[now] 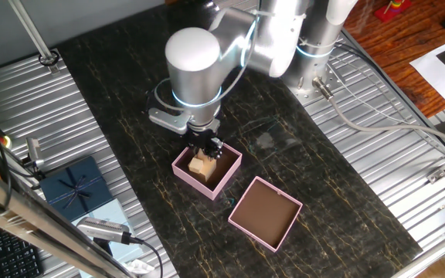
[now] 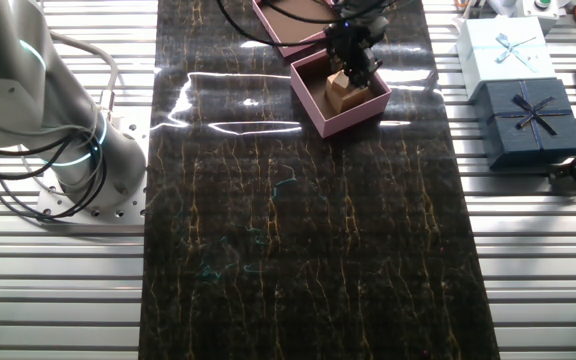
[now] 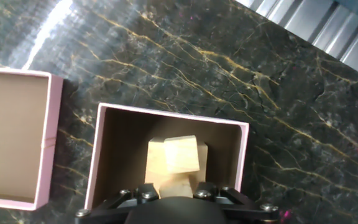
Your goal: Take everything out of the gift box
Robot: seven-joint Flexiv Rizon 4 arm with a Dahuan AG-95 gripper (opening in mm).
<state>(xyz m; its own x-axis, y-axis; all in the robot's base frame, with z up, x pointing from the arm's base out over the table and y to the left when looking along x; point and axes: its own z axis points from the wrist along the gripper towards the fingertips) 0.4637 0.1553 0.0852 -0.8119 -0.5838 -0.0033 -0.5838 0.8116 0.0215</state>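
I judge the wooden blocks [image 3: 180,154] light, rigid and fairly smooth; I would grip one across two flat opposite faces. They are pale tan cubes, stacked loosely inside the gift box [image 3: 245,163], a small pink carton with tall walls and a brown interior. The box stands on the dark veined counter [image 3: 166,62], near the shallow pink lid tray [image 3: 48,137]. The claw [image 1: 208,148] hangs at the box mouth, directly above the blocks; I cannot tell how far it is spread.
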